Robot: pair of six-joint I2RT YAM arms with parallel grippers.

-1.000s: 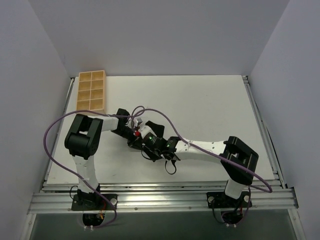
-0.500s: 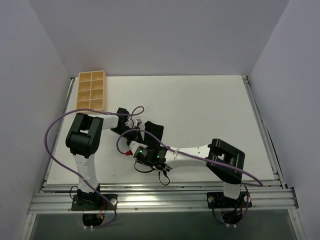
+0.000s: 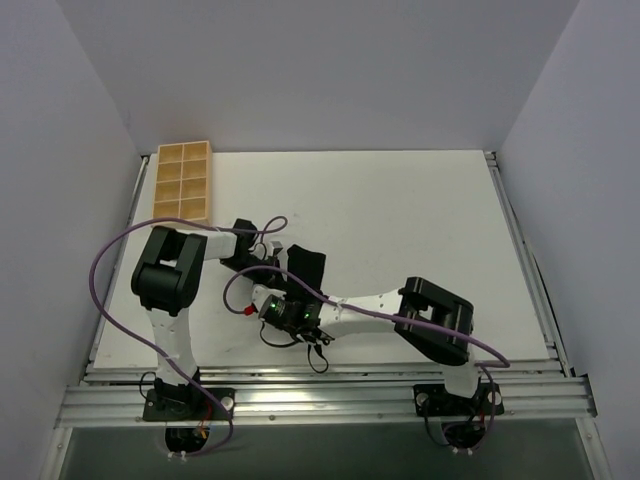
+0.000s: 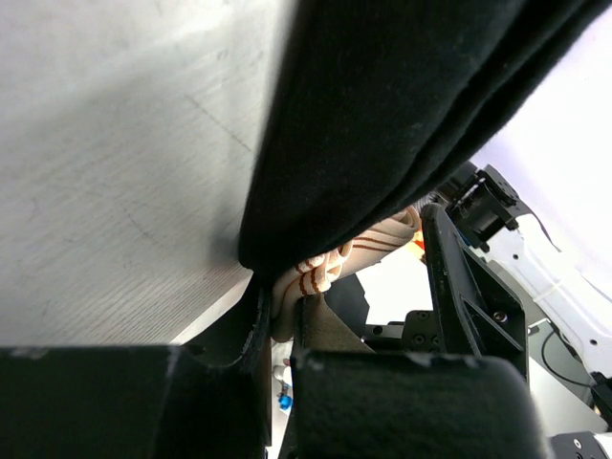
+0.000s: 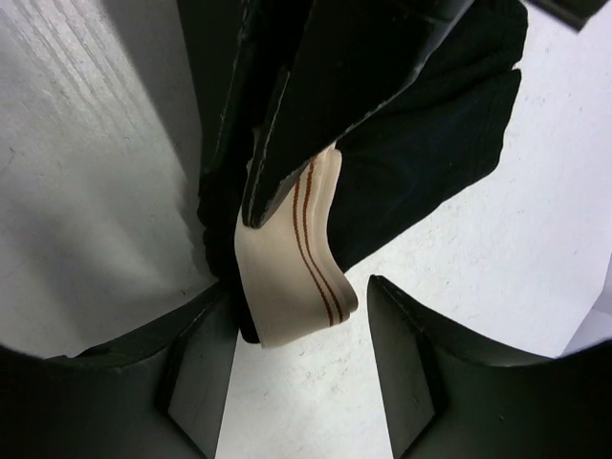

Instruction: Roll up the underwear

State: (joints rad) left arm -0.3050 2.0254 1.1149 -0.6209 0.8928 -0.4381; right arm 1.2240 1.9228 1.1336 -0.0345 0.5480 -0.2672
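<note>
Surface: white matte table (image 3: 420, 210), faint grain visible up close.
Room: plain pale grey walls (image 3: 300, 70); tan wooden compartment tray (image 3: 182, 180) in the far left corner.
Garment: black soft fabric underwear (image 3: 306, 264) with a beige striped waistband, left of table centre.
Left gripper (image 4: 277, 316): clamped on the waistband.
Right gripper (image 5: 296, 335): jaws spread, the waistband fold between them.

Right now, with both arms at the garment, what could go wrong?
The left gripper pinches only the waistband, so the underwear could slip out.
The right gripper stands open around that band; closing may catch just one layer.
The purple cable loops beside the grippers and could snag.
</note>
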